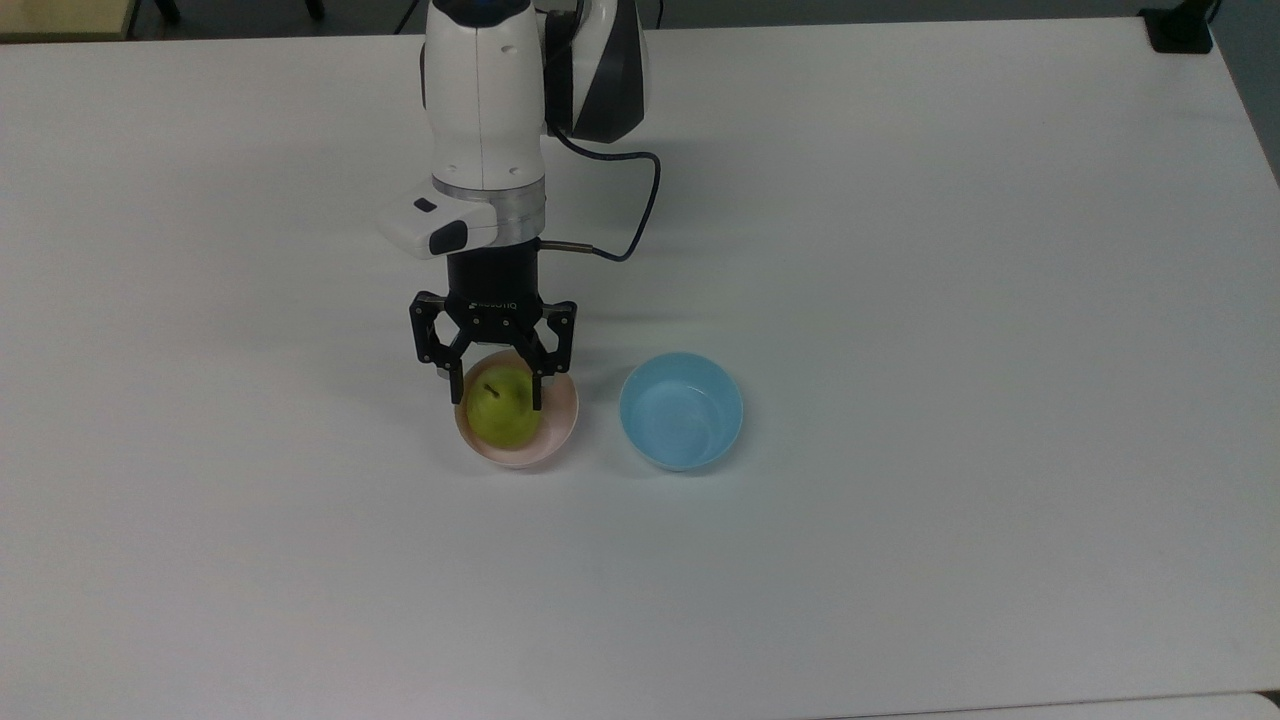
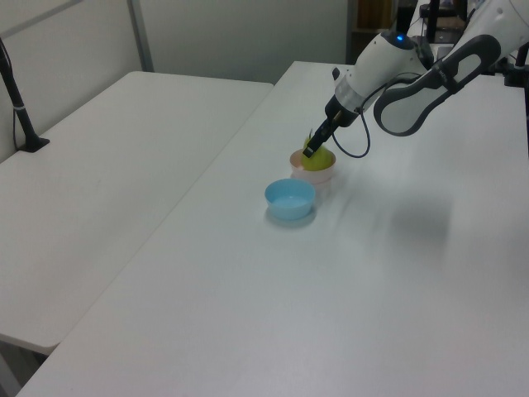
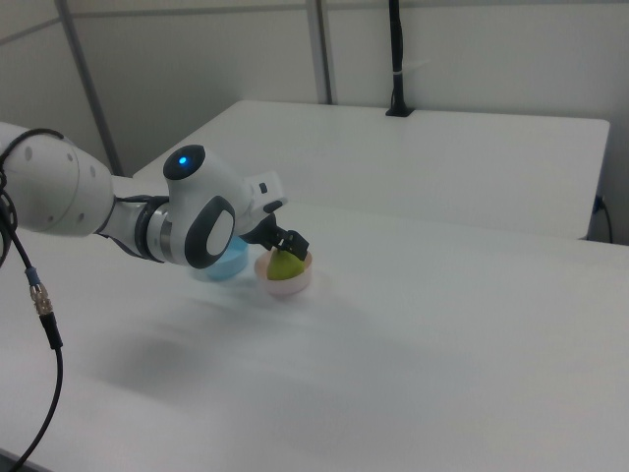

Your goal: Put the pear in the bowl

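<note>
The pear (image 1: 503,408) sits inside the pink bowl (image 1: 558,432), filling most of it, with its dark stem pointing up and a little toward 11 o'clock in the top view. The gripper (image 1: 501,388) reaches down over the bowl from 12 o'clock in that view, and its two black fingers (image 1: 539,385) stand on either side of the pear's upper half, one at about 9 o'clock of the fruit and one at about 3 o'clock. They sit close against the pear's skin, but the gripper is opening and letting go of the pear, so the pads only flank it.

In the left view the pear (image 2: 316,156) rises above the bowl's rim (image 2: 314,169), with the gripper (image 2: 312,149) slanting down onto it from about 1 o'clock. In the right view the pear (image 3: 285,265) shows yellow-green in the bowl (image 3: 291,283), the gripper (image 3: 287,246) just above it.

A blue bowl (image 1: 681,410) stands on the white table (image 1: 900,300) at 3 o'clock of the pink one in the top view, near it but not touching.
</note>
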You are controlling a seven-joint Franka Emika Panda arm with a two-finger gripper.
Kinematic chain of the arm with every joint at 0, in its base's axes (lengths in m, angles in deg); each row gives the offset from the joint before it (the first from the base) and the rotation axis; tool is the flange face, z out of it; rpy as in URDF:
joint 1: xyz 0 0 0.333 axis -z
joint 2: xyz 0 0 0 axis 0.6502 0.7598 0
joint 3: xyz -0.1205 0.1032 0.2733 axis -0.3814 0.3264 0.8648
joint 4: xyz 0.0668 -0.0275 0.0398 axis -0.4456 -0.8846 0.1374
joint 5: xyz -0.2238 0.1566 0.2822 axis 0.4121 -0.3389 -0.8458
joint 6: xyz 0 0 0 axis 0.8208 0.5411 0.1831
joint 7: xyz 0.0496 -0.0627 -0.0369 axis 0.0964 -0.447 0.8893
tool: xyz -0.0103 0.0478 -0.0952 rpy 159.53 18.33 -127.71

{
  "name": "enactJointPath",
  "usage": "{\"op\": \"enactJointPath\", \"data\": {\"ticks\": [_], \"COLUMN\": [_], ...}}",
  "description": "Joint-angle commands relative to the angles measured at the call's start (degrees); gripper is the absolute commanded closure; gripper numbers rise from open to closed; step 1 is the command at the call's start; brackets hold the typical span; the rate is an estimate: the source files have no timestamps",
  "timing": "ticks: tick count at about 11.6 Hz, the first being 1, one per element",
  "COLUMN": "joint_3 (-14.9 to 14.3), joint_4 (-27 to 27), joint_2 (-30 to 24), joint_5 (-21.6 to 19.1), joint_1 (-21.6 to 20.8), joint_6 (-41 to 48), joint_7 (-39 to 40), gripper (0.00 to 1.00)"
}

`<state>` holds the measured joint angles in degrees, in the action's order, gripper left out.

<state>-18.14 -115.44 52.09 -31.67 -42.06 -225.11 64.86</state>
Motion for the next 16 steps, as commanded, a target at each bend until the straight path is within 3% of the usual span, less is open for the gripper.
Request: {"op": "enactJointPath", "data": {"ticks": [1, 4, 6, 8, 11, 16], "joint_3": [-0.64, -0.65, -0.65, -0.65, -0.38, -0.64], "joint_4": [-1.0, -0.48, 0.84, 4.95, 12.78, 14.47], "joint_2": [-0.77, -3.13, -5.16, -6.39, -8.67, -17.81], "joint_5": [0.46, 0.46, 0.46, 0.46, 0.46, 0.55], "joint_1": [-0.96, -1.75, -2.71, -3.42, -3.86, -3.86], "joint_6": [-1.45, -0.93, 4.14, 13.0, 33.54, 56.61], "joint_7": [-2.71, -4.74, -6.58, -7.82, -7.73, -6.51], "gripper": [0.0, 0.0, 0.0, 0.0, 0.0, 0.0]}}
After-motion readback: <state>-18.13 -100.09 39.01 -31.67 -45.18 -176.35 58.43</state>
